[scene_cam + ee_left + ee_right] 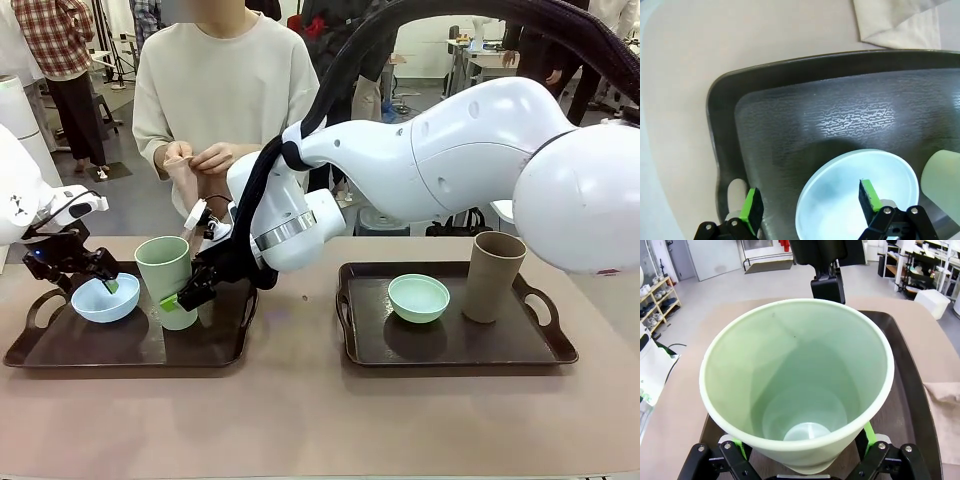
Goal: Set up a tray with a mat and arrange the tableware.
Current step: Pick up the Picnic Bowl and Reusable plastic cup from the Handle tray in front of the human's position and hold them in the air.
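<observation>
On the left dark tray [60,350] sit a pale blue bowl [105,300] and a light green cup [165,270]. My left gripper [105,283] is open and straddles the bowl's [840,175] rim, one finger inside and one outside. My right arm reaches across to that tray, its gripper [178,298] shut on the lower part of the light green cup [795,375]. On the right tray [540,345] are a mint green bowl [419,297] and a tan-brown cup [494,275].
A person stands at the far side, both hands [205,157] holding a beige cloth. More beige cloth [895,20] lies on the table past the left tray's far edge. The front strip of the table is bare.
</observation>
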You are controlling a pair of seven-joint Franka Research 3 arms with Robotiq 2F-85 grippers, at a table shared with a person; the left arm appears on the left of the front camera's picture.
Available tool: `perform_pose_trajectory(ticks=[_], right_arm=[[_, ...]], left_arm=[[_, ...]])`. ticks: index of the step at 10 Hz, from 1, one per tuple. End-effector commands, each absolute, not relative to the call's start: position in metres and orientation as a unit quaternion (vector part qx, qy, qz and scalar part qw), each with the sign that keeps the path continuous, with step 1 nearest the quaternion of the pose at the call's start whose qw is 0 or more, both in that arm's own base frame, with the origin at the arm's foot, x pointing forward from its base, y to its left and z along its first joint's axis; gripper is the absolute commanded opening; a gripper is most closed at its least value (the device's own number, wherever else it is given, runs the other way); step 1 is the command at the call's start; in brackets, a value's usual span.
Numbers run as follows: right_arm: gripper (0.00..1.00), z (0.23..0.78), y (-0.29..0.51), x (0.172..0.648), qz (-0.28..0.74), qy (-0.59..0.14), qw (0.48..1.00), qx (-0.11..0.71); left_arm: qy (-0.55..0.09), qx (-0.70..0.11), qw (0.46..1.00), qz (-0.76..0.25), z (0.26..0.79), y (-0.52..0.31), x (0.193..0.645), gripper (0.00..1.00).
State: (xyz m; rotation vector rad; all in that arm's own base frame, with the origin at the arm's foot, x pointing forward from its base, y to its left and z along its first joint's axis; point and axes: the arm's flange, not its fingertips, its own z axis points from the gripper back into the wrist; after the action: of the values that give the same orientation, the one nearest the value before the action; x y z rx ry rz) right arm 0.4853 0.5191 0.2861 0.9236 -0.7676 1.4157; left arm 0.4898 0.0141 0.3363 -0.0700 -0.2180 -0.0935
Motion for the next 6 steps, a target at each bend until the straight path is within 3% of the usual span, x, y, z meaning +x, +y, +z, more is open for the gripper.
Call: perform_pose_trajectory(ticks=[1, 2, 3, 4, 5, 6], right_arm=[[1.00, 0.2804, 0.5152, 0.4845, 0.606, -0.348, 0.585, 0.412], [0.44, 0.2808, 0.5141, 0.4854, 0.606, -0.354, 0.581, 0.412], [0.41, 0.2805, 0.5137, 0.4853, 0.608, -0.354, 0.580, 0.412], [0.00, 0.2811, 0.5139, 0.4854, 0.608, -0.354, 0.579, 0.412], [0.36, 0.2809, 0.5135, 0.4847, 0.608, -0.354, 0.579, 0.412], [0.00, 0.2814, 0.5134, 0.4858, 0.607, -0.355, 0.580, 0.410]], left_arm=[[-0.097, -0.034, 0.994, -0.037, 0.3355, 0.0121, 0.4956, 1.00], [-0.098, -0.037, 0.994, -0.038, 0.3358, 0.0128, 0.4967, 0.46], [-0.098, -0.036, 0.994, -0.038, 0.3352, 0.0136, 0.4960, 0.46], [-0.095, -0.035, 0.994, -0.036, 0.3362, 0.0142, 0.4961, 0.00], [-0.097, -0.033, 0.994, -0.034, 0.3374, 0.0143, 0.4944, 0.40], [-0.101, -0.032, 0.994, -0.035, 0.3405, 0.0146, 0.4947, 0.00]])
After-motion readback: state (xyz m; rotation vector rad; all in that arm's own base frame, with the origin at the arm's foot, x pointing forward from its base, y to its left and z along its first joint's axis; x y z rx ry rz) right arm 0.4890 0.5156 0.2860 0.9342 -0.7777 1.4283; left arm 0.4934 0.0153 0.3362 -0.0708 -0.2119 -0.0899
